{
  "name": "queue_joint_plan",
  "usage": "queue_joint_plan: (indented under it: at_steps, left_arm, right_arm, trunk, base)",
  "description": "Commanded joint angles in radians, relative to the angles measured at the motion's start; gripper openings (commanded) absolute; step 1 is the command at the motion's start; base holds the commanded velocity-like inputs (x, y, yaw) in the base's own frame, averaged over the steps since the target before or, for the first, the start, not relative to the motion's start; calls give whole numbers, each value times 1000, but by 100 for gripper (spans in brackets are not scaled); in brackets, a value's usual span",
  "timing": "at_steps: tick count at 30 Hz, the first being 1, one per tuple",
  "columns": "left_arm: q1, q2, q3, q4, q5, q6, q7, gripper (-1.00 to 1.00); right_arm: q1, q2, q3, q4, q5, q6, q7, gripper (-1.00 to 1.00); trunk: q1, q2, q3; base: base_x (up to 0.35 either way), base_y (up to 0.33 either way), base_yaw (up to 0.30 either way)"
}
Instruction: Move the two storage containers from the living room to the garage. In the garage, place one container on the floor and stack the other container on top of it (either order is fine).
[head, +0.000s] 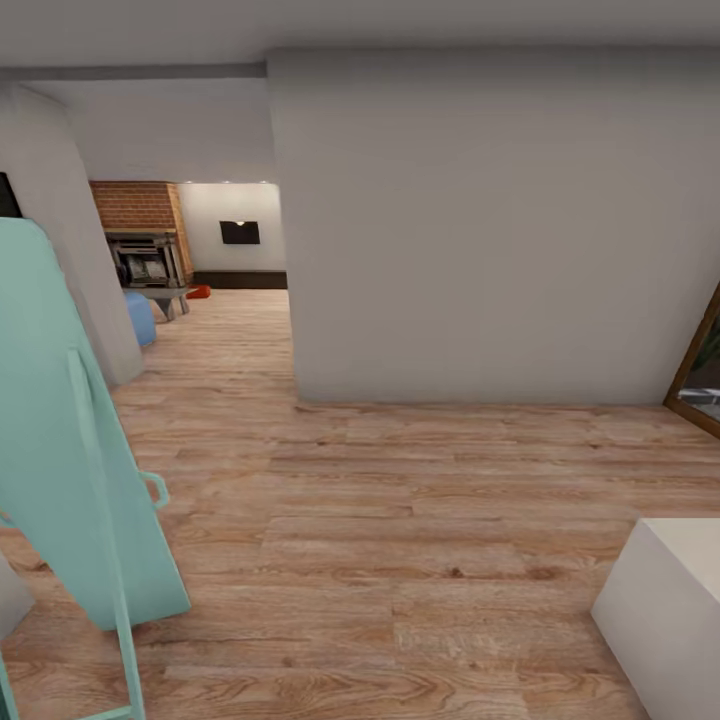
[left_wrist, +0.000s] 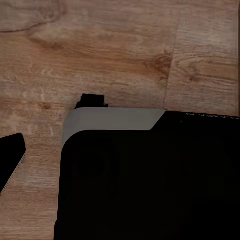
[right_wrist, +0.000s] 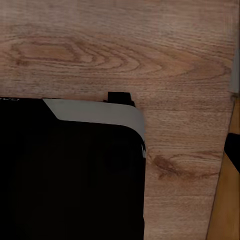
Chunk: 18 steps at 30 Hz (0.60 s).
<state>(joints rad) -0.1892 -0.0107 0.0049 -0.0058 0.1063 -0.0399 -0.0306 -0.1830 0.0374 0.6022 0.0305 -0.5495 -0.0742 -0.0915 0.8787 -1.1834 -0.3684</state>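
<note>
You're in transit, nothing hauled yet as far as I can judge: the head view has you on wood-plank floor (head: 400, 520) in a hallway, facing a white wall (head: 480, 230), with the living room (head: 215, 240) visible through the opening to its left. In there you can see the brick fireplace (head: 140, 230), the black TV (head: 240, 232), the low dark cabinet (head: 240, 280), and one small orange-red shape on the floor beside a grey stand, likely a container (head: 199, 292) (too small to be sure, and I can't pick out the second one). A blue rounded thing (head: 140, 318) sits nearer the opening. Close to you on the left is a tall teal panel with a frame (head: 70, 440), at the lower right a white block (head: 665, 610), and at the right edge a wood-framed opening (head: 700, 370). Both wrist views look straight down at plank floor past black housing with a grey chamfered corner (left_wrist: 115, 120) (right_wrist: 100, 112), so arms look tucked. Hand state: both look open, a black fingertip showing at the outer edge of each wrist view, and nothing orange is in those views. Left to do, by my read: everything, meaning enter the living room, fetch both containers, drive to the garage, set one down, stack the other. Writing: a faint line of letters on the black housing edge in both wrist views, unreadable; no other labels.
</note>
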Motion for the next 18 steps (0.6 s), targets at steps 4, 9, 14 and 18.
queue_joint_plan:
  at_steps: [4, 9, 14, 18]
  left_arm:
    - [-1, 0, 0, 2, 10, -3, -3, 100]
    - [-1, 0, 0, 2, 11, -3, -3, 100]
    - [-1, 0, 0, 2, 11, -3, -3, 100]
    - [-1, 0, 0, 1, 11, -3, -3, 100]
  right_arm:
    - [-1, 1, 8, 3, -9, -6, -1, 100]
    - [-1, 1, 9, 3, -9, -6, -1, 100]
    - [-1, 1, 8, 3, -9, -4, -1, 100]
    - [-1, 1, 8, 3, -9, -4, -1, 100]
  trunk:
    - [1, -1, -1]
    - [1, -1, -1]
    - [1, -1, -1]
    - [1, -1, -1]
  base:
    - [322, 0, 0]
    - [322, 0, 0]
    - [322, 0, 0]
    - [322, 0, 0]
